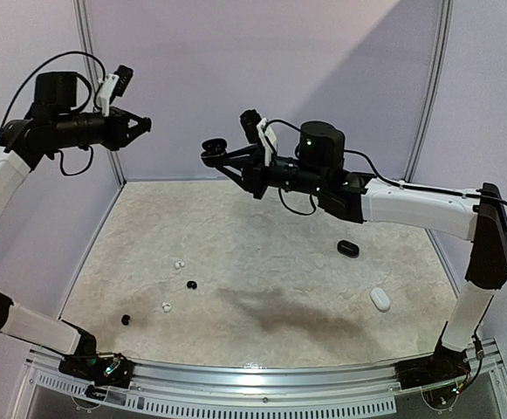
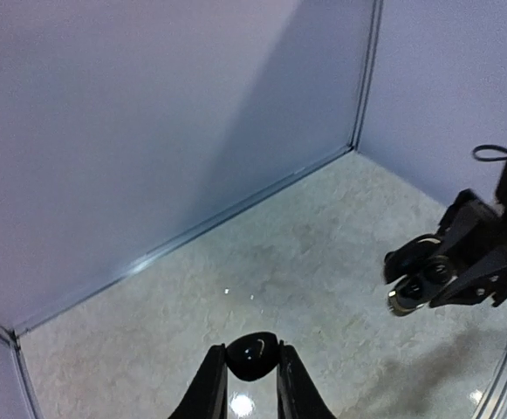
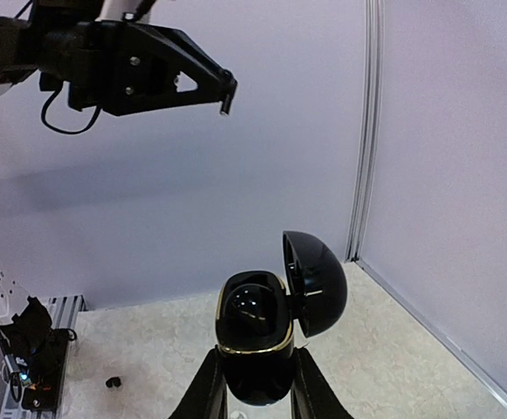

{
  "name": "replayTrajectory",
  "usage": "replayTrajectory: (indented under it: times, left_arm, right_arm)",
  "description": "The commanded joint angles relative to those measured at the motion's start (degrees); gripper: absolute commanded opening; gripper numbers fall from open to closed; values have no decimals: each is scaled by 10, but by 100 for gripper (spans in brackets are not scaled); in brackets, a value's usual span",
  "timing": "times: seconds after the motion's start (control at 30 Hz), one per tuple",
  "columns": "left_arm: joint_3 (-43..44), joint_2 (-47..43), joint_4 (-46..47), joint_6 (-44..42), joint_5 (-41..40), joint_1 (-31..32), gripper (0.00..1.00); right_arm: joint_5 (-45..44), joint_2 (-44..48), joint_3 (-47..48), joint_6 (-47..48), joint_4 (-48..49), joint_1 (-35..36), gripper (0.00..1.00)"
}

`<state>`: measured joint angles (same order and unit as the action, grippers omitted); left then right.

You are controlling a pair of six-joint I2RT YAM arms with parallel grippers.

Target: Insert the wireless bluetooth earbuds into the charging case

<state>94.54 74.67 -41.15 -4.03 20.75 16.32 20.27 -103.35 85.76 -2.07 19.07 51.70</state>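
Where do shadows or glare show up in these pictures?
Top view: a soft dark shadow crosses the table; the wall posts bow. Left wrist view: a bright glint on the table below the black earbud. Right wrist view: highlights on the glossy black case.

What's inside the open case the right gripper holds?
A rounded glossy black shape, likely a seated earbud, shows inside the case, within its gold rim; its front wall hides the bottom.

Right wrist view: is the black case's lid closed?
No: the black charging case gripped by the right tool has its lid swung open to one side, exposing the glossy inside.
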Motion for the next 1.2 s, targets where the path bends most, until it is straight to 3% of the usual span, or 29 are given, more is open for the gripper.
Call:
replayTrajectory:
  times: [0.0, 0.17, 0.53, 1.17]
  left_arm:
    - [-6, -25, 79, -19, 64, 33, 0]
    - [-5, -35, 89, -23, 105, 61, 0]
    - [-40, -36, 123, -80, 98, 119, 0]
    - [-58, -28, 120, -134, 37, 125, 0]
  right_arm:
    - [-13, -24, 39, 13, 68, 13, 0]
    - [-34, -53, 73, 33, 104, 24, 0]
    - [-37, -81, 108, 36, 106, 36, 0]
    - [-1, -78, 108, 43, 123, 36, 0]
